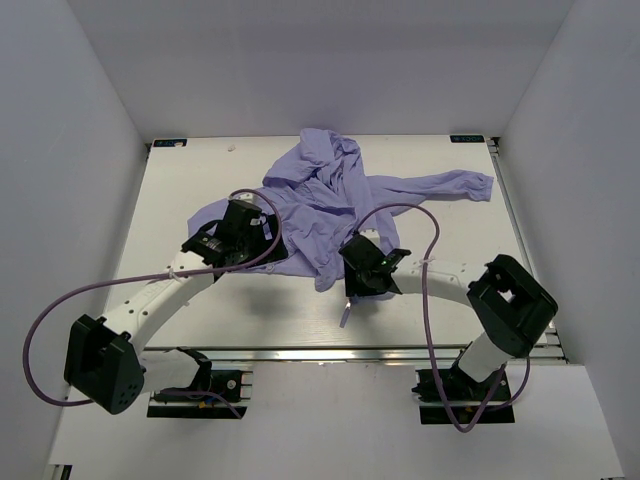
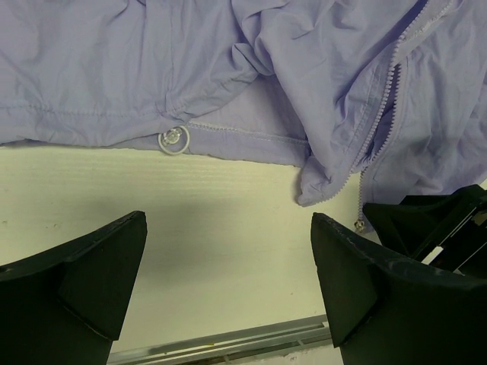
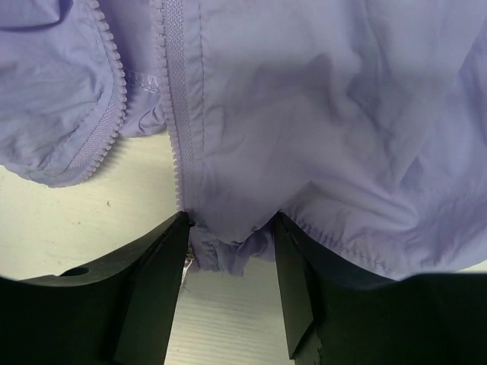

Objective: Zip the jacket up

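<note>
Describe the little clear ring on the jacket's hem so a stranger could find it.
Start at the purple jacket crumpled on the white table. Along its near hem, left of the open zipper in the left wrist view, sits the ring: the only round, clear piece on the fabric.

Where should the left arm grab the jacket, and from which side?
Grip the loose hem corner beside the zipper teeth, coming from the bare table side. That corner juts past the jacket's near hem, and the left gripper faces it, jaws open.
</note>
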Tool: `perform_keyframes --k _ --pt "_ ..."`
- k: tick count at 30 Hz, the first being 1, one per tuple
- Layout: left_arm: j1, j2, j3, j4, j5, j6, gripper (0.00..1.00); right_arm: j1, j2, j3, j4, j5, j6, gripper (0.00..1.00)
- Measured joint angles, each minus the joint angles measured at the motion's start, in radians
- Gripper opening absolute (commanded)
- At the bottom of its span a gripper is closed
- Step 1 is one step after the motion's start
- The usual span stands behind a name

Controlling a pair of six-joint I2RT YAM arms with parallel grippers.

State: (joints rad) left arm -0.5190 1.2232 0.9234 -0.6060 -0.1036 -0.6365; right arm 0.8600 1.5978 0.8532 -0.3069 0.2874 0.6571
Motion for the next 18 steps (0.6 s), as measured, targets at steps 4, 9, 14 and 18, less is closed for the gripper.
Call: perform_keyframes --k 4,9,14,18 --pt "0.0 0.0 0.016 -0.018 -0.015 0.001 0.98 0.023 0.007 0.002 -0.005 0.045 0.01 0.49" --pt "0.0 0.013 0.039 -0.031 -0.031 0.001 0.98 0.062 0.051 0.035 -0.035 0.122 0.023 0.41" --pt "0.0 0.019 0.041 -0.045 -0.042 0.001 0.98 0.09 0.094 0.085 -0.032 0.14 0.045 0.0" --pt "0.0 0.031 0.049 -0.047 -0.033 0.012 0.98 0.096 0.078 0.069 -0.006 0.144 0.042 0.0"
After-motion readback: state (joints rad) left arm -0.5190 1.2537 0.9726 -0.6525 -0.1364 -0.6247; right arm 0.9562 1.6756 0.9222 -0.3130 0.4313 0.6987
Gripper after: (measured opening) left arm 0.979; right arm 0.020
